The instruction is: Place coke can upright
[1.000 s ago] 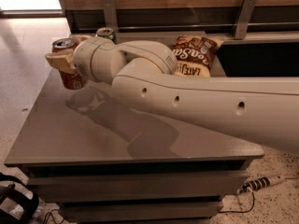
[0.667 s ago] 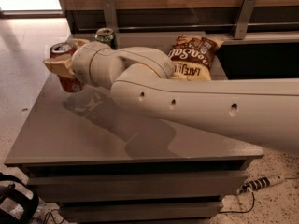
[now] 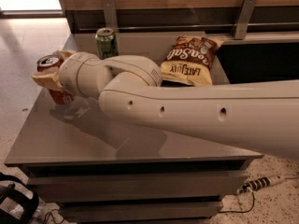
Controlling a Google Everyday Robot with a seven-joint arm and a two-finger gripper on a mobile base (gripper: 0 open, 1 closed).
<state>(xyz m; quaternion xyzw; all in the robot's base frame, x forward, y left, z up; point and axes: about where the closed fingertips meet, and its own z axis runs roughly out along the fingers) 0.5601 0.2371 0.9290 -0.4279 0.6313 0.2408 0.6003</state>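
Note:
The coke can is red with a silver top and stands upright at the left edge of the grey table. Its base is at or just above the tabletop. My gripper is at the end of the white arm that reaches in from the right. Its tan fingers are closed around the can's middle and hide most of the can's body.
A green soda can stands upright at the back of the table. A brown chip bag lies at the back right. A wooden wall with metal brackets runs behind. The table's left edge is right beside the coke can. A power strip lies on the floor.
My gripper has moved left and down with the coke can, bringing it close to the tabletop near the left edge. The green can is now mostly uncovered.

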